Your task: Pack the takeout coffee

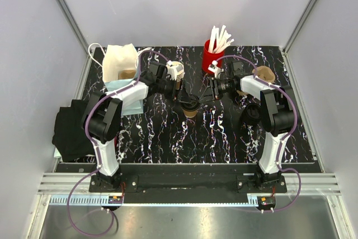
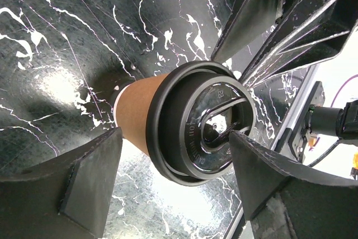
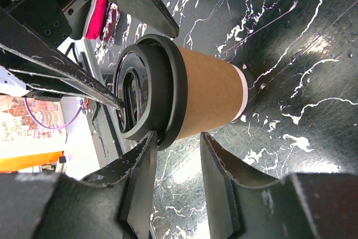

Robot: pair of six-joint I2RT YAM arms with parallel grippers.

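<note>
While the takeout coffee (image 1: 191,107) stands lidded mid-table, both pincers flank it.
Left gripper (image 2: 174,144) gapes wide astride the lid (image 2: 204,121); right gripper (image 3: 178,138) is narrow, holding nothing. Light, crushable paper, probably: grip the wall gently, under the rim.

Brown takeout cup (image 2: 140,117), black lid (image 2: 193,132), white-veined black tabletop (image 1: 168,135), red holder (image 1: 211,59)

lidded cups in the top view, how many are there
1. The lidded brown cup stands upright near the middle of the view. The stacked cups behind the left gripper show no lid. More could be hidden in the white bag at the left.
</note>
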